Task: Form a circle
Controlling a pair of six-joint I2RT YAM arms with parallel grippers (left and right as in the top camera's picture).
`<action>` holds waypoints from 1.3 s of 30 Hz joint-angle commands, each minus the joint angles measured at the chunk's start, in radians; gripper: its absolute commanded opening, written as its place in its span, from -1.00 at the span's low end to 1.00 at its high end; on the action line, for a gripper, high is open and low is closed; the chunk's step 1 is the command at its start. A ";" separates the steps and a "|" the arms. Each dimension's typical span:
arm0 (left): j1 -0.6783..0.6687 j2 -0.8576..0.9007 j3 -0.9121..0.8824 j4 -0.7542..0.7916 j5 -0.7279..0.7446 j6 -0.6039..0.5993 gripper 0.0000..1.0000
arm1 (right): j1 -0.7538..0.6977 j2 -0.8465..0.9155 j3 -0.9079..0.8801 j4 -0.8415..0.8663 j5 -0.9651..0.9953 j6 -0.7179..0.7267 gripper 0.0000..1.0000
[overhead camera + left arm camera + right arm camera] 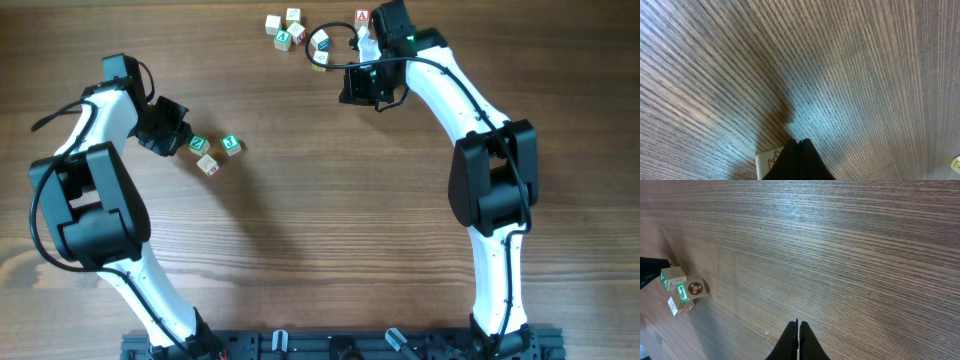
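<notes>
We judge the ring barely begun: the circle [207,164] is only three cubes bunched just beside our left gripper [186,142], which is pinched closed and empty. Farther off, the right gripper [798,330], also closed and bare, sits near the loose scatter [290,28]. Next we must nudge another cube across. Most letter faces are too small to read.

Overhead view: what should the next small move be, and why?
Probably swing the right gripper, jaws shut and empty, round to the loose cubes behind it and nudge one toward the group of three. Three cubes make no ring, and the left gripper sits shut beside them.
</notes>
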 commanded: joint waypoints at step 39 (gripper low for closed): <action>0.213 0.012 0.008 0.090 -0.122 0.013 -0.80 | 0.407 0.050 0.001 0.417 0.116 -0.493 -0.91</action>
